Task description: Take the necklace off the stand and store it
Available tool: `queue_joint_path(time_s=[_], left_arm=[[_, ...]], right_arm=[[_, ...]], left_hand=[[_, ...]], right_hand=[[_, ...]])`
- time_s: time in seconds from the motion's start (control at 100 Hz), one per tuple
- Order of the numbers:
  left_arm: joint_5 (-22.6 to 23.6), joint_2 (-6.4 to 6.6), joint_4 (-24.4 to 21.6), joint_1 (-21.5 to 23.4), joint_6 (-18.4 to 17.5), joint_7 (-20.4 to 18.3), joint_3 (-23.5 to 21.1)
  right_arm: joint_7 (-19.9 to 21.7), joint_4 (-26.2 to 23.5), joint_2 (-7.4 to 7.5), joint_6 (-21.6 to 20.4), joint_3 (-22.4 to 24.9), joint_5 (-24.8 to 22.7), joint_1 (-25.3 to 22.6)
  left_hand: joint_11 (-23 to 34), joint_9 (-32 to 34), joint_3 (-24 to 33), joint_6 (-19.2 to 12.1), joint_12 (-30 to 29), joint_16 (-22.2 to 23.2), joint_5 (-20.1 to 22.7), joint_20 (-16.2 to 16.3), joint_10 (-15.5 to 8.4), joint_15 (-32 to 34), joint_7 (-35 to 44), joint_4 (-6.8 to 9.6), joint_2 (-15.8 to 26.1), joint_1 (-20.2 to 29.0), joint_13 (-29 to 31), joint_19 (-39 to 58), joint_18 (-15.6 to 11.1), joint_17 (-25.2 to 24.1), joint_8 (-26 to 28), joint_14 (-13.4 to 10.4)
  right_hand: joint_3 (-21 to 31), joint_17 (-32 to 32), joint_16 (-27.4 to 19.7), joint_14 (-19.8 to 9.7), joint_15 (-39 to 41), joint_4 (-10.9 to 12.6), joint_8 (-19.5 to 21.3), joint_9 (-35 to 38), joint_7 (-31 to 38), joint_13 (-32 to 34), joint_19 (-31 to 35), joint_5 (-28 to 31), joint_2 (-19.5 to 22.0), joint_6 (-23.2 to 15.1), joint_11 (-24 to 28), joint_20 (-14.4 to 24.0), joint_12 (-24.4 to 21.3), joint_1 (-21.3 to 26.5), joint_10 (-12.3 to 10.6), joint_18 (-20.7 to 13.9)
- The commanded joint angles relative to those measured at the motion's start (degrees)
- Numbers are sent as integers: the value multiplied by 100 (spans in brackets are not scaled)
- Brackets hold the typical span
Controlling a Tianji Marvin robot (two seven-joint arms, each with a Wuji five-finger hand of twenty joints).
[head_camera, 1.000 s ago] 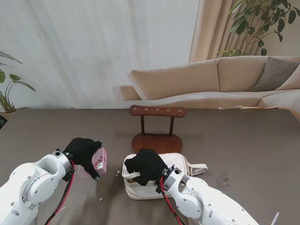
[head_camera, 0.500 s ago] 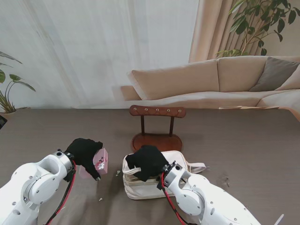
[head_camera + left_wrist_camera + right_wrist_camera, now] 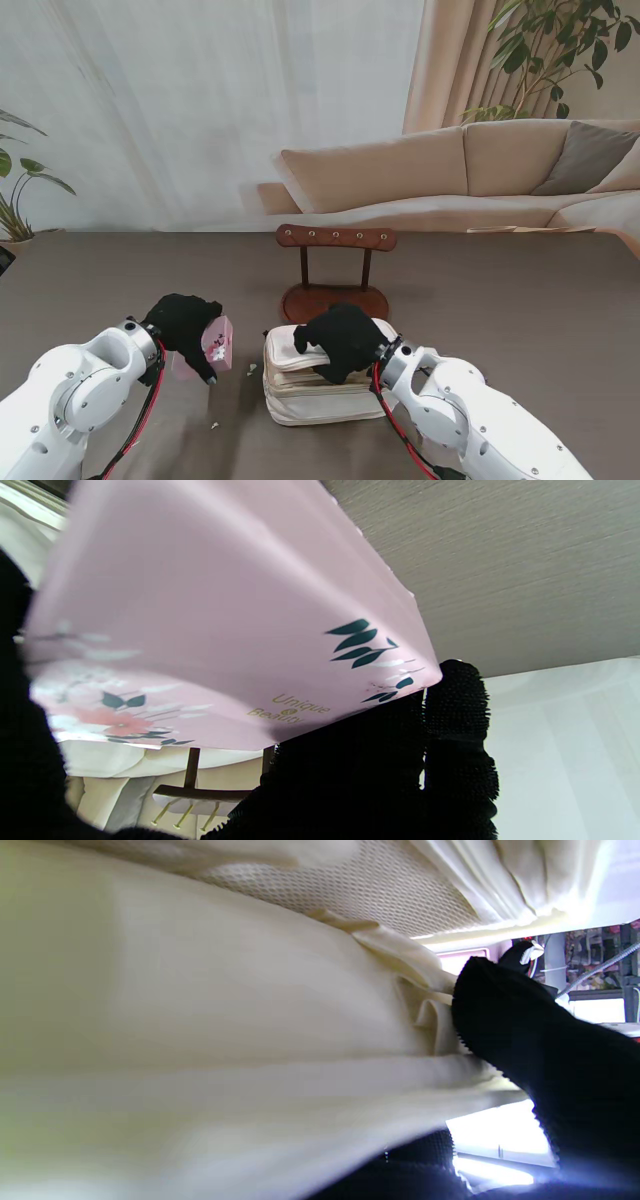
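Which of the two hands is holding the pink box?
The left hand holds the pink box, lifted beside the cream bag. The right hand rests on top of that bag instead, fingers in its fabric.

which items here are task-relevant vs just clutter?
Job:
- wooden necklace stand, no necklace visible on it
- cream bag, right robot hand on top of it
- pink floral box, held by left robot hand

Lying about:
- small bits on the table, too small to identify
- sofa and plants behind the table
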Motion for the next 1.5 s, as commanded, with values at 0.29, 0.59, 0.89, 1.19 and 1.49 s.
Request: queue_joint_path(time_s=[0.29,0.59,0.89,1.19,1.49], left_arm=[[-40,-3,34,-69,0,-165,88],[-74,-6,7,-121,-47,-143,190],[-130,-8,-2,-227,-135,-110,354],[-164,-12,-114,-307,-275,-77,475],[-243,-19,-274,-406,-441,-52,674]], right_arm=[[385,-9,84,37,307,-19,-57],[866,-163,-13,250,381,617,114],[1276,-249,-100,774,314,1179,446],[1528,-137,-152,1200,131,1464,848],[1773,93,-180,1365,-29,1785,1133]], left_hand=[[908,674,2989,-1003,458,21,641,118,-556,731,3676,-54,871,3065,518,390,171,-9,358,-819],[906,672,2991,-1003,457,22,641,119,-554,733,3676,-54,868,3067,519,392,169,-9,358,-814],[908,674,2987,-1003,459,18,641,118,-554,732,3676,-55,869,3064,519,391,172,-12,358,-812],[906,670,2986,-1005,458,16,640,120,-559,730,3675,-53,879,3065,514,394,163,-18,357,-816],[907,670,2979,-1008,458,16,637,123,-574,732,3672,-55,882,3057,516,398,158,-19,355,-827]], right_hand=[[399,-809,23,-157,367,-798,-640,535,1255,404,248,206,253,-377,174,206,69,646,-129,62],[456,-160,481,-97,1321,-820,-85,1258,1682,1123,679,612,580,-468,524,350,673,1006,-47,0],[412,231,780,-64,2578,-836,362,1430,1820,1142,928,525,704,-370,946,598,1027,1134,14,3],[417,411,864,-125,3024,-839,462,1477,1830,1145,1005,532,716,-360,1029,739,1099,1168,55,44],[381,389,838,-105,3049,-832,468,1454,1807,1130,980,501,736,-288,1001,787,1084,1182,89,72]])
